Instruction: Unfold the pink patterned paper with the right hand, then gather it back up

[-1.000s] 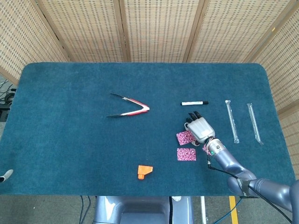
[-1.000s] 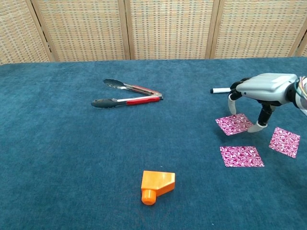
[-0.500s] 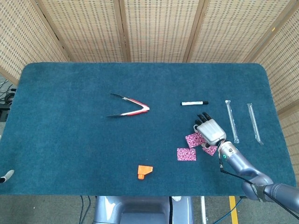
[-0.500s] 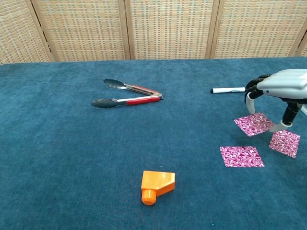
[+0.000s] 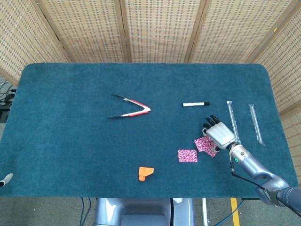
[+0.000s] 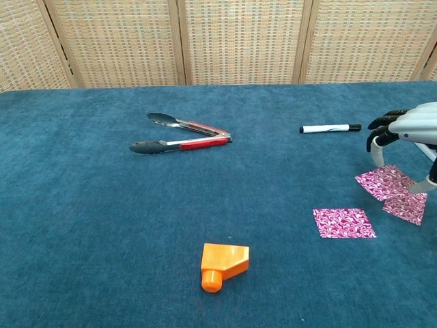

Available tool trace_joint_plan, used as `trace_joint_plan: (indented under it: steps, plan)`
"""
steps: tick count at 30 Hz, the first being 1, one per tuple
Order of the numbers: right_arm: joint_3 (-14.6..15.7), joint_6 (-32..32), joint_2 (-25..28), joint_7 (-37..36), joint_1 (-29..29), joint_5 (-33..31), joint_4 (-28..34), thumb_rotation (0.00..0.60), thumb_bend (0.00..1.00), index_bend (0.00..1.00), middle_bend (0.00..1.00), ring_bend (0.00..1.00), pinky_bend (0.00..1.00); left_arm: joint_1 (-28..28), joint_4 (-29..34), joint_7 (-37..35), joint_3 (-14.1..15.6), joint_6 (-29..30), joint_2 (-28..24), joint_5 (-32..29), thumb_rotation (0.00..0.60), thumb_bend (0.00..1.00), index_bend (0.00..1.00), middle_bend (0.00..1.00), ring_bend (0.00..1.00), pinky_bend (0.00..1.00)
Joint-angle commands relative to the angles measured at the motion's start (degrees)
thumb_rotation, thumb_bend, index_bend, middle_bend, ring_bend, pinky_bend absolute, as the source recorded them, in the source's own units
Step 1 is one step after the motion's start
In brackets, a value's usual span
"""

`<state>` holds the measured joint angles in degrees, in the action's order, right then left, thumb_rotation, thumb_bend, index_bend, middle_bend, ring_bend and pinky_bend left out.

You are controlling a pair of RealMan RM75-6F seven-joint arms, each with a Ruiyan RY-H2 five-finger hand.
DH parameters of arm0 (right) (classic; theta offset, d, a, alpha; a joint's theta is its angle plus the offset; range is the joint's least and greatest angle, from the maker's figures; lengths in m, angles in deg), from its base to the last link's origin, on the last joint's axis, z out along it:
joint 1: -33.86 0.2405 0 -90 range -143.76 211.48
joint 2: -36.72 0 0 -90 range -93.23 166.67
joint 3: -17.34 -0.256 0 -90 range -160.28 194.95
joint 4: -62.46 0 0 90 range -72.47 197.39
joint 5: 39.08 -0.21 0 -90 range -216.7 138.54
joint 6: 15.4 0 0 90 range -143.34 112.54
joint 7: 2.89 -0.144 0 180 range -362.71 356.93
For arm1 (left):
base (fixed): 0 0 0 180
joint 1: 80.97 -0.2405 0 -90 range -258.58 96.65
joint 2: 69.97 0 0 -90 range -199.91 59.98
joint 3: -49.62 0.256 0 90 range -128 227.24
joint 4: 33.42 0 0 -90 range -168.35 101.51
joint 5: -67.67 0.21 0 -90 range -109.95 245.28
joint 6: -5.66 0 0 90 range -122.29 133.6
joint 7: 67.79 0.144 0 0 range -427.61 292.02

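Three pink patterned paper squares lie at the right of the blue table. One (image 5: pixel 187 155) (image 6: pixel 344 223) lies flat by itself. My right hand (image 5: pixel 220 134) (image 6: pixel 412 125) hovers palm down over the other two, fingers spread and curved downward. Its fingertips (image 6: pixel 375 152) touch the far edge of the second square (image 5: pixel 202 143) (image 6: pixel 384 182), which overlaps the third square (image 5: pixel 212 152) (image 6: pixel 405 209). The thumb tip rests on the papers near their overlap. Nothing is gripped. Of my left hand, only what seems a pale sliver (image 5: pixel 4 179) shows at the bottom left edge of the head view.
Metal tongs with red grips (image 5: pixel 130 109) (image 6: pixel 181 137) lie left of centre. A black and white marker (image 5: pixel 196 103) (image 6: pixel 330 128) lies just beyond the hand. Two clear wrapped straws (image 5: pixel 233 121) (image 5: pixel 255 124) lie at the far right. An orange block (image 5: pixel 145 173) (image 6: pixel 223 264) sits near the front edge.
My right hand slid to the right, dragging the second pink square with its fingertips until it overlaps the third square. The lone square stayed put.
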<state>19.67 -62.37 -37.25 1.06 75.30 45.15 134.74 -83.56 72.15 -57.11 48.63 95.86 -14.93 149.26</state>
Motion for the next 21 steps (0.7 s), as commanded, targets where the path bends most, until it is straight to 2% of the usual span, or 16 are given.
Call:
trace_joint_plan:
  steps: [1,21]
  plan:
    - [0.87,-0.54,-0.36,-2.36,-0.36,1.85,-2.14,0.600,0.31,0.54,0.23,0.00,0.00,-0.10,0.13,0.18,0.04,0.15,0.01,0.08,0.600,0.13,0.02,0.00,0.00,0.00]
    - [5.74,-4.80,-4.36,-14.78,0.69,13.33,-14.10,0.600,0.31,0.54,0.23,0.00,0.00,-1.39,1.40,1.60,0.53,1.83,0.04,0.71,0.600,0.13,0.02,0.00,0.00,0.00]
